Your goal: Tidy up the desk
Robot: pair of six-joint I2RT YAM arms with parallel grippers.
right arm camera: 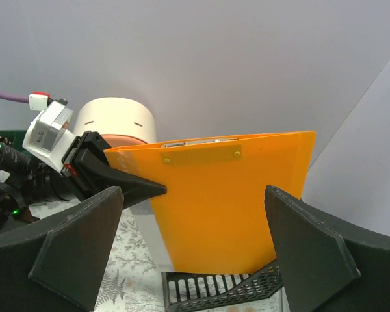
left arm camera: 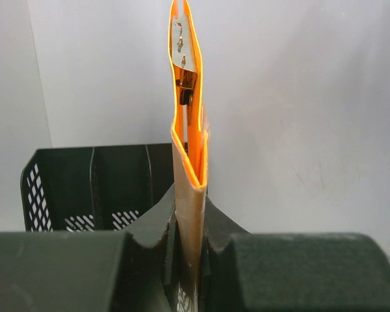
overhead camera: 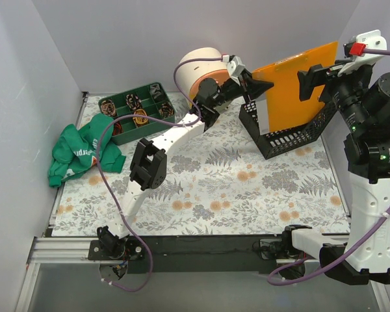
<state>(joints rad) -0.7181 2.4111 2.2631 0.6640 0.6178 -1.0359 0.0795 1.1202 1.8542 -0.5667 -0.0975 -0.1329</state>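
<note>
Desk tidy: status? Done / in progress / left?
Looks done: small coiled items sit sorted in the green tray. In hand: left gripper is shut on the orange folder, held upright over the black mesh basket; right gripper open, facing it. Left: release the folder, and the green cloth lies crumpled at the desk left edge.

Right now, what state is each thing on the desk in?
orange folder: upright, pinched at one edge.
left gripper: shut on the orange folder.
right gripper: open, holding nothing.
black mesh basket: looks empty.
green tray: compartments filled.
green cloth: crumpled.
</note>
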